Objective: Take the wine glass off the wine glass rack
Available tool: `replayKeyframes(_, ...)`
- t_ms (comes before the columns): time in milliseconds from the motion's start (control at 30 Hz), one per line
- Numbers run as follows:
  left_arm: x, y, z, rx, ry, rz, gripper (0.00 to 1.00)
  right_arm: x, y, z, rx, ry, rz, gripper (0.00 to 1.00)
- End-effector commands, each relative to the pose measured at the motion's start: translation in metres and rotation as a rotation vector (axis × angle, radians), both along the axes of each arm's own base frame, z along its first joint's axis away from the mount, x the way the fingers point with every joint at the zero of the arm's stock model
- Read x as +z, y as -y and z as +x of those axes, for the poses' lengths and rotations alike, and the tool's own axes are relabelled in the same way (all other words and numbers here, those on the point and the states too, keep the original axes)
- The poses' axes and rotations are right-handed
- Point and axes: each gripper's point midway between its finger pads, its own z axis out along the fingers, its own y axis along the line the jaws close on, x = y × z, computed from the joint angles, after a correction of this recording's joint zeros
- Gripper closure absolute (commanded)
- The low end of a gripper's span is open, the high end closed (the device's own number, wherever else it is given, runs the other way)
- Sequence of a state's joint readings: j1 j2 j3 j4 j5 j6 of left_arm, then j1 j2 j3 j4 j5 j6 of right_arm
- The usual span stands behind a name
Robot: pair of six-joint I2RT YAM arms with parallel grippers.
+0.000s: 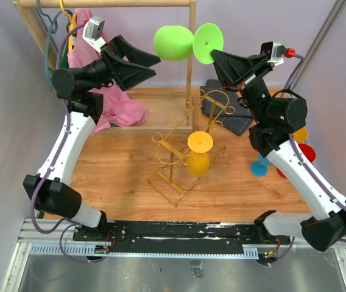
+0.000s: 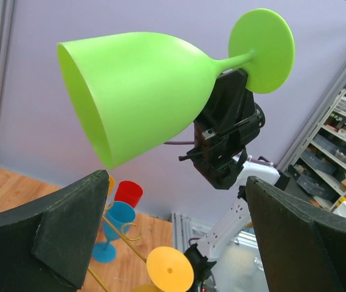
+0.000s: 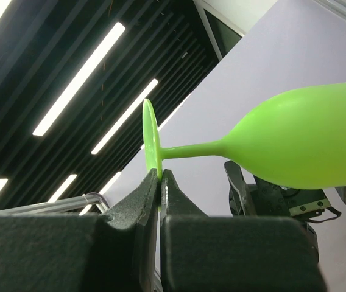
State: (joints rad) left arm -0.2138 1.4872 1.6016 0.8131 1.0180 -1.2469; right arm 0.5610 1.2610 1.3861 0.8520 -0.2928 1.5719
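Observation:
A lime-green wine glass (image 1: pixel 173 41) (image 2: pixel 142 91) (image 3: pixel 307 140) lies horizontal high in the air, well above the table. My right gripper (image 1: pixel 217 56) (image 3: pixel 159 173) is shut on the edge of its round foot, with the bowl pointing left. My left gripper (image 1: pixel 156 64) (image 2: pixel 176 182) is open, just below and left of the bowl's mouth, not touching it. The gold wire wine glass rack (image 1: pixel 179 152) (image 2: pixel 121 240) stands mid-table below. A yellow glass (image 1: pixel 199 152) (image 2: pixel 169 269) hangs on it upside down.
A wooden clothes rack (image 1: pixel 190 67) with pink cloth (image 1: pixel 115 103) stands at the back left. A grey cloth (image 1: pixel 234 115) lies back right. A blue glass (image 1: pixel 259 165), a red glass (image 1: pixel 307 155) and an orange one (image 1: pixel 300 134) stand at the right, partly behind my right arm.

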Motion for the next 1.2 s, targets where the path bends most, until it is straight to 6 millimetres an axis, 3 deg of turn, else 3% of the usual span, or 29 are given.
replayKeyframes(0, 0.014, -0.004, -0.019, 0.028, 0.123, -0.033, 0.01, 0.018, 0.026, -0.032, -0.032, 0.074, 0.087, 0.99)
replayKeyframes(433, 0.019, -0.004, -0.017, 0.032, 0.141, -0.039, 0.01, 0.013, 0.033, -0.041, -0.035, 0.070, 0.093, 0.99)
replayKeyframes(633, 0.026, -0.004, -0.018, 0.027, 0.159, -0.044, 0.01, -0.001, 0.021, -0.035, 0.003, 0.041, 0.086, 0.99)
replayKeyframes(1000, 0.023, -0.003, -0.015, 0.026, 0.163, -0.039, 0.01, -0.007, -0.002, -0.032, 0.060, 0.028, 0.093, 0.99)
replayKeyframes(1167, 0.030, -0.003, -0.023, 0.014, 0.175, -0.051, 0.22, -0.023, -0.004, -0.019, 0.057, -0.019, 0.116, 0.99)
